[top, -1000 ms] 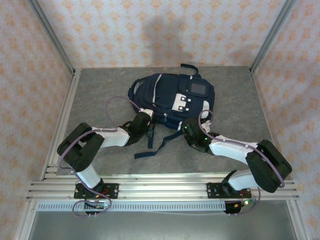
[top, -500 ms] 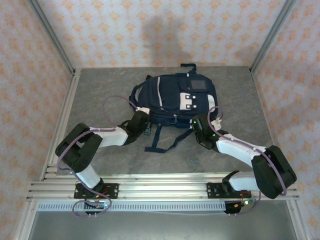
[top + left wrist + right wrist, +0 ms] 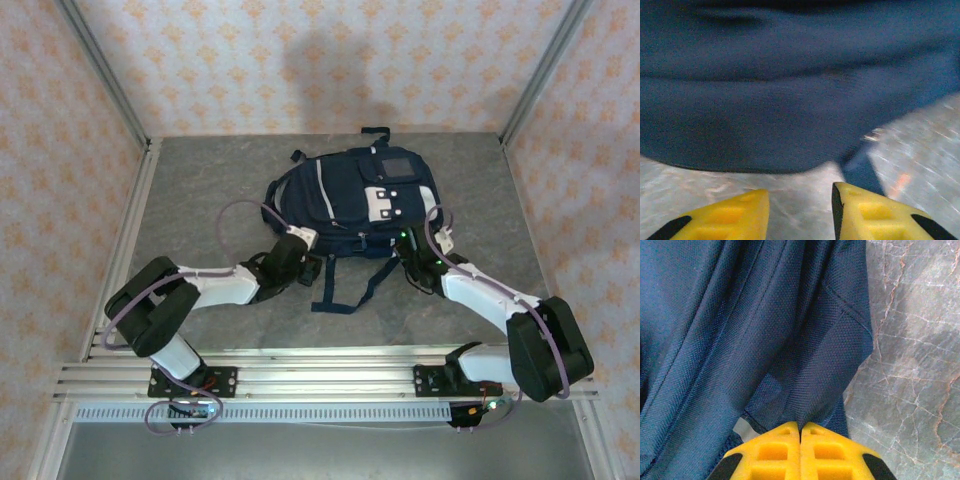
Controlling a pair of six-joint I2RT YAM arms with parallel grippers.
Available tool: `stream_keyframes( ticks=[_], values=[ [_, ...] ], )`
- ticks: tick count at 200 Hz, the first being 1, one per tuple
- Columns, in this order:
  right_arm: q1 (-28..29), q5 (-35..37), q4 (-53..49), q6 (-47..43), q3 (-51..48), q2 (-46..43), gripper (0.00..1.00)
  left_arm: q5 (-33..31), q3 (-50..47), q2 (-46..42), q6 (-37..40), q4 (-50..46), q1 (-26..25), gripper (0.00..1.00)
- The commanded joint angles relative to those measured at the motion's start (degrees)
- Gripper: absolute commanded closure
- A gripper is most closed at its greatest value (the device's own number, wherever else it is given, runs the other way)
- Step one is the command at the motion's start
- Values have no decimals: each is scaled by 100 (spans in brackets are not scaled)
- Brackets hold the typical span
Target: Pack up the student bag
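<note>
The student bag (image 3: 345,200) has been shifted to the right. The left gripper (image 3: 800,194) is now found spread, fabric released; the right gripper (image 3: 800,429) remains pinched on its fabric.

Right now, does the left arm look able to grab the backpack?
Probably yes: the left gripper stands open just short of the navy backpack, with only bare table between them.

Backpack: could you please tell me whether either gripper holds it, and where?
The right gripper pinches the backpack by fabric at its near right corner; the left gripper holds nothing.
</note>
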Motion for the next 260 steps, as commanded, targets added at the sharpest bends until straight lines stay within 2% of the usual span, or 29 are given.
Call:
stream_keyframes(
  ticks=[1,57,69,78,113,140,164,188,215,234,260],
  values=[
    [-2,-230,-173,-158,160,-57,100,-368,-102,-341,32,126,-302,57],
    [0,-295,-252,62,151,-178,100,-1286,425,248,-442,-325,-736,46],
    [-2,-302,-251,116,133,-189,100,-1404,582,457,-516,-361,-868,37],
    [-2,-320,-227,133,125,-173,100,-1511,701,587,-525,-399,-973,34],
    [-1,-390,-132,196,48,-136,100,-1914,1054,968,-695,-552,-1091,33],
    [7,-429,-93,223,4,-153,100,-2389,1345,1244,-750,-772,-1083,35],
    [16,-466,-64,226,-29,-170,100,-2512,1596,1544,-685,-835,-1065,38],
    [16,-488,-76,210,-29,-185,100,-2588,1746,1804,-728,-894,-974,46],
    [16,-456,-105,104,-40,-263,100,-2591,1575,1755,-835,-799,-791,61],
    [16,-468,-32,70,-81,-235,100,-2419,1512,1778,-868,-681,-648,65],
    [16,-499,-15,-47,-78,-146,100,-2058,1464,1820,-592,-343,-614,87]
  ],
)
